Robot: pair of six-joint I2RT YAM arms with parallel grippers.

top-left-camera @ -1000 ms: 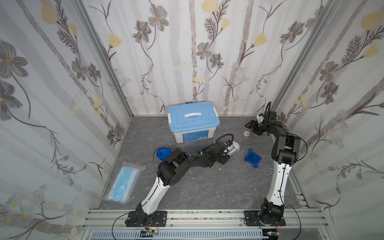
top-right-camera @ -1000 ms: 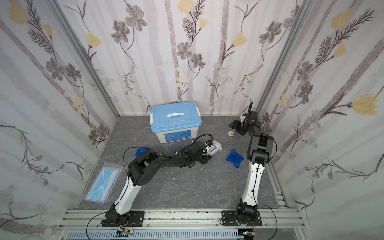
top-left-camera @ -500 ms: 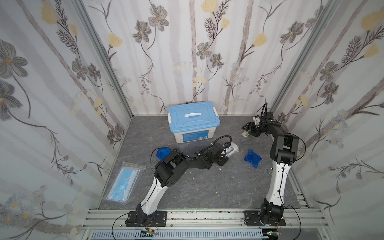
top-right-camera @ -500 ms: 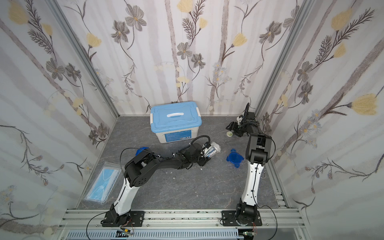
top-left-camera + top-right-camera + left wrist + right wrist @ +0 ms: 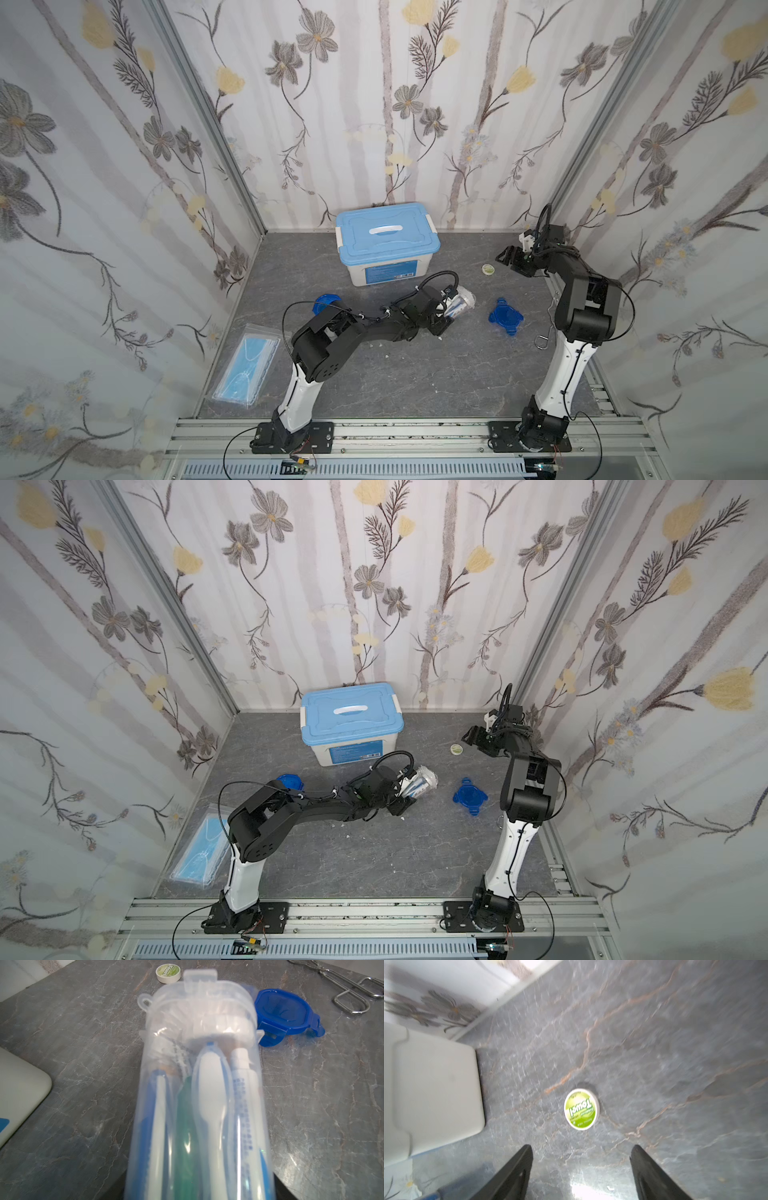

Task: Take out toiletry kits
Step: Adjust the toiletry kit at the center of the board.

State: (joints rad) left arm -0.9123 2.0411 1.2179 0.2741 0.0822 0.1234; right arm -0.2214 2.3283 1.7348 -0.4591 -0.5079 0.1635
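Rising near the small round white tablet with green "Towel" label [image 5: 581, 1111], the right jaws have moved away from it within the last second; they gape wide, empty. Tablet lies on the grey marbled desk [image 5: 415, 382], right of the large white box with light-blue lid [image 5: 386, 245]. Left jaws, just front-right of that box, clasp the lidless translucent plastic cup [image 5: 197, 1084] of toothbrushes and paste. Its round blue tabbed lid [image 5: 505, 321] lies farther right. Likely: tablet pickup next; cup not yet emptied.
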